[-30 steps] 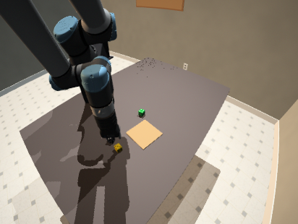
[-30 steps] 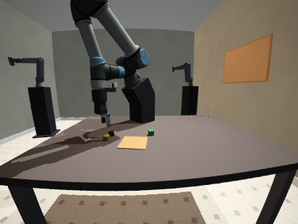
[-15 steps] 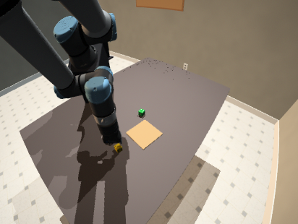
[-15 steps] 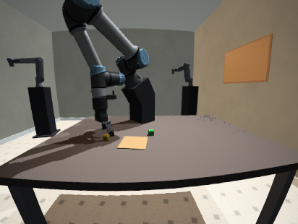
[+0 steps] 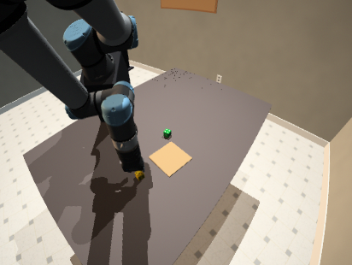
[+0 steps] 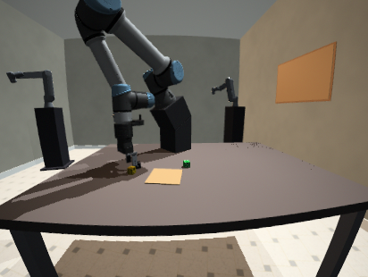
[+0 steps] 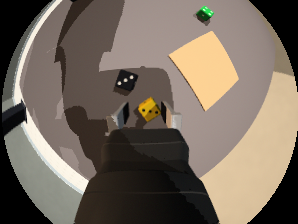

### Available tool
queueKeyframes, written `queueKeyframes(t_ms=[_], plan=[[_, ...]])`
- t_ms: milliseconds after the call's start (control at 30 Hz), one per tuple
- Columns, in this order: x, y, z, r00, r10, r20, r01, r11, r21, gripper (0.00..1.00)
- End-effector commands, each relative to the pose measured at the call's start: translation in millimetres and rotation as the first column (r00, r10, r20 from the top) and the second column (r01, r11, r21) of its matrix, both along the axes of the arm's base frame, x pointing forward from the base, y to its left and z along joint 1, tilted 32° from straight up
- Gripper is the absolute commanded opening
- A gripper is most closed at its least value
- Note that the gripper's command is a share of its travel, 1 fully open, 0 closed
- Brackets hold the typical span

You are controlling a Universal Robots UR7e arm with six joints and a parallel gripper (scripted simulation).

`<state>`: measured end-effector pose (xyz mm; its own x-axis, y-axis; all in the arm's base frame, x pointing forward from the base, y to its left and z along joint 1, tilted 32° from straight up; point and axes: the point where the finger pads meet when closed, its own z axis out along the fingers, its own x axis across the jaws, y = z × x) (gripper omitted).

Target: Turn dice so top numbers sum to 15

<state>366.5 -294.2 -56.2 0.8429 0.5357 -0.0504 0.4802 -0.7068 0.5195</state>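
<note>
The jaws [image 6: 134, 161] stand wide open, their pale, flat-sided fingers with dark inner pads on either side of a yellow die [image 5: 139, 174] [image 6: 131, 170] [image 7: 149, 109] in the wrist view, gripping nothing. That die is a small, sharp-cornered cube marked with dark round pips; which face is uppermost I cannot tell. Near it on the counter [image 5: 201, 115] [image 6: 250, 188] [image 7: 145, 45] sits a black die [image 6: 138, 165] [image 7: 126, 80], its upper face carrying three white pips in a slanting row. A bright green die [image 5: 167, 133] [image 6: 187, 163] [image 7: 204, 13] with light pips rests just off one corner of the mat [image 5: 170, 158] [image 6: 164, 176] [image 7: 205, 70]; its pips are too small to count surely. All three dice are off the mat, a thin, plain square of pale orange, smooth and lying flat. The counter has a matte grey-brown top with a black edge, sprinkled with tiny dark specks [image 5: 174, 73] [image 6: 255, 144] toward one side. The arm [image 5: 117, 108] [image 6: 143, 45] pairs smooth grey tubes with glossy blue joint caps. Beneath, the floor [image 5: 290, 179] [image 6: 295, 250] is cream tile with small grey diamonds. I can read no brand, label or lettering anywhere.

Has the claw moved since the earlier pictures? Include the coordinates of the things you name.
Yes. In the exterior view, the claw [image 5: 138, 171] [image 6: 133, 162] [image 7: 144, 108] has come down towards the tabletop [image 5: 205, 128] [image 6: 250, 192] [image 7: 145, 30], and now sits close to the yellow die [image 5: 139, 174] [image 6: 131, 170] [image 7: 149, 109].
</note>
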Motion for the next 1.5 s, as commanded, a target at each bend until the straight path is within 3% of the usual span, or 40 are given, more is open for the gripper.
queueKeyframes(t_ms=[0,1100,1300,1467], plan=[[0.3,-0.2,0.3,1.0,0.0,0.001,0.0,1.0,-0.001,1.0],[0.0,-0.1,0.1,1.0,0.0,0.001,0.0,1.0,-0.001,1.0],[-6.6,1.8,-2.8,1.0,0.0,0.001,0.0,1.0,-0.001,1.0],[-26.5,7.5,-11.6,1.0,0.0,0.001,0.0,1.0,-0.001,1.0]])
